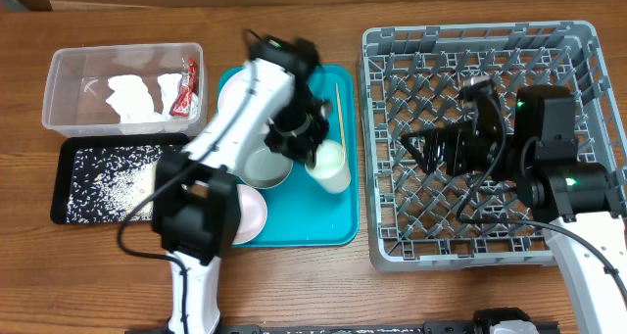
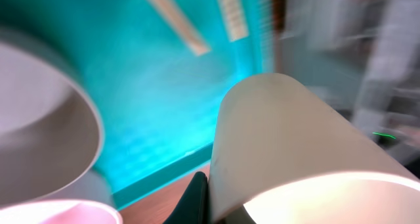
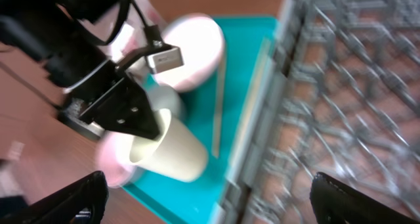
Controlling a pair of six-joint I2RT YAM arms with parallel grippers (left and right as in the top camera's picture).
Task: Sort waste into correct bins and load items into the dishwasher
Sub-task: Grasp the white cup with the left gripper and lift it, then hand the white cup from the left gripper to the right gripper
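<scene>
- At the table's far left: clear tub point(image 1: 51, 89), holding crumpled white napkins point(image 1: 132, 91) and a red foil wrapper point(image 1: 186, 94) against its right wall.
- Just below the tub: black tray point(image 1: 59, 212), scattered with white rice grains point(image 1: 113, 177).
- Centre-left: teal tray point(image 1: 313, 226), carrying a pale-pink plate point(image 1: 253, 216), a white bowl point(image 1: 266, 167) and a wooden chopstick point(image 1: 340, 114) along the right edge.
- Over the teal tray's right half: small white cup point(image 1: 331, 167), tipped on a slant with its mouth toward the arm. Whether its base touches the tray cannot be told.
- At the cup's mouth: left gripper point(image 3: 146, 129), clamped on the cup's rim. The right wrist view shows one finger inside the mouth and the other against the outer wall.
- Handling, by judgement:
  - The cup looks rigid, light and smooth-walled.
  - It is likely slippery in a thin pinch and prone to swing about the rim.
  - It may chip if knocked on the rack's grid.
  - A hold on the rim wall suits it, provided it is carried slowly and set mouth-down between pegs.
- At right: grey dish rack point(image 1: 470, 40), with a pegged lattice floor and open-grid walls.
- Above the rack's middle: right gripper point(image 1: 416, 150), jaws spread wide with nothing between them.
</scene>
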